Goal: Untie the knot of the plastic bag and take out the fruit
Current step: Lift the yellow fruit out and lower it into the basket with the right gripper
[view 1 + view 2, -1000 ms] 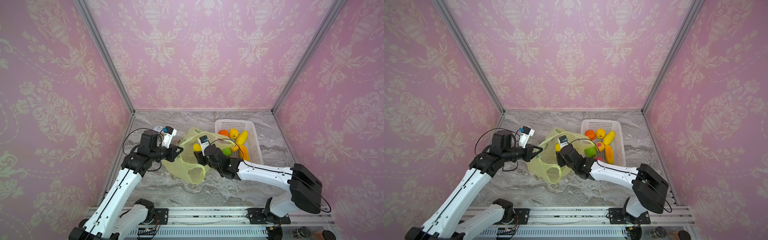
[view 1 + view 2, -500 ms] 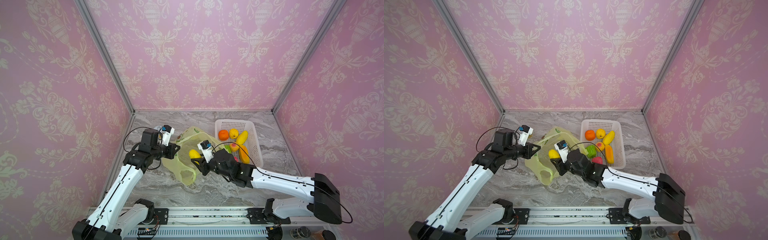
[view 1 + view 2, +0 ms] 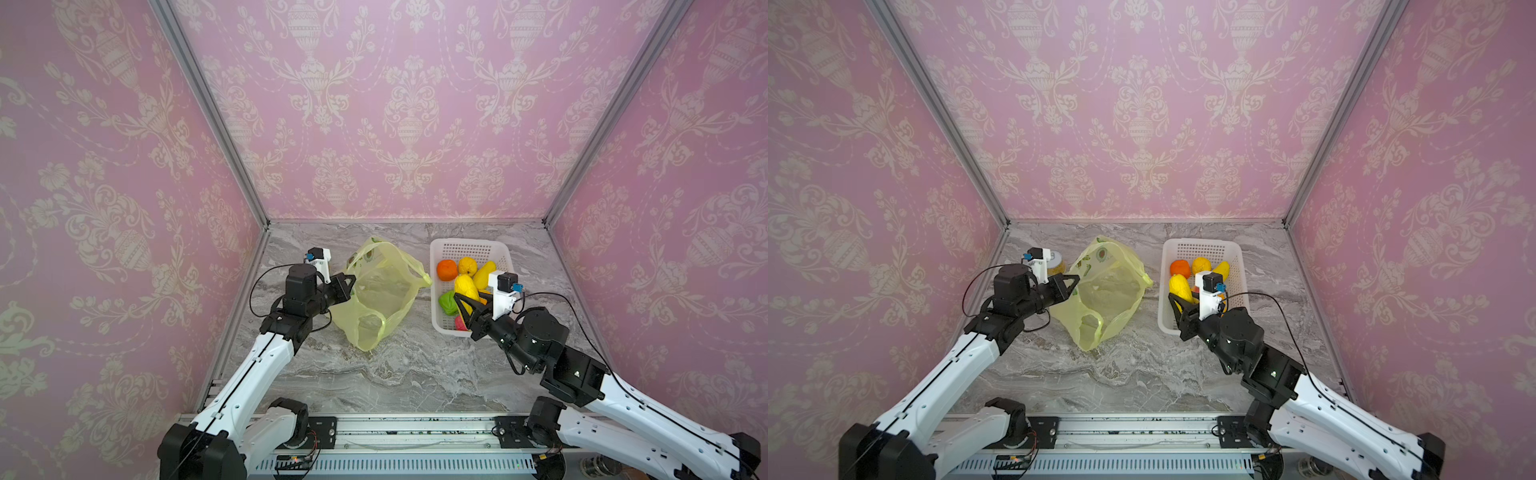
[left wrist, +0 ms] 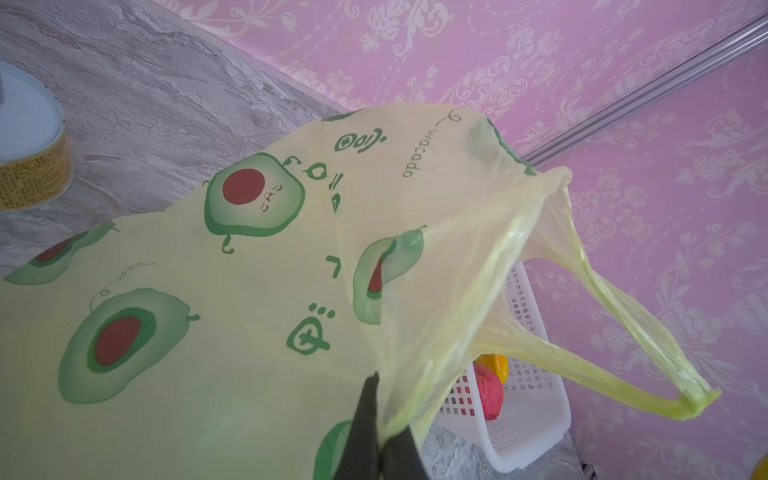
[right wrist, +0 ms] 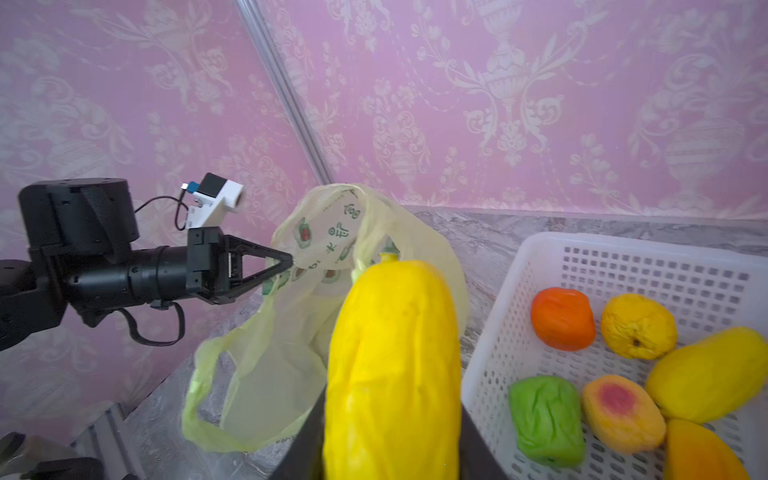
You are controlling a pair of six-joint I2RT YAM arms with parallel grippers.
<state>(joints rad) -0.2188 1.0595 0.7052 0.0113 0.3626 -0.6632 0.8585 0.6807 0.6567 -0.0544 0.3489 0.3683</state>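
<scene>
One long yellow fruit [image 3: 464,287] sat clamped between the fingers of the right claw [image 3: 468,301], right of centre in both top views, at the left rim of the white basket [image 3: 469,243]. Whether it had fully cleared that rim could not be told. Inside the basket lay the other fruit [image 3: 484,272], among them an orange [image 5: 561,318], a lemon [image 5: 638,326], a peach [image 5: 621,407] and a green piece [image 5: 546,419]. Left of the basket, mid-frame, the plastic bag [image 3: 380,291] sagged, slack and see-through, on the marble surface [image 3: 415,374]. Its mouth was held up by the left claw [image 3: 352,279], whose fingers were pinched together on the bag's edge. No knot showed, and the two handles [image 4: 692,405] hung as free loops. Nothing could be made out inside the bag. The untying looked done, and the emptying appeared to be on its final piece. The next move seemed to call for carrying the yellow fruit fully over the basket, lowering it onto a free spot among the others, and parting the fingers. The left claw could let the film go only afterwards.
</scene>
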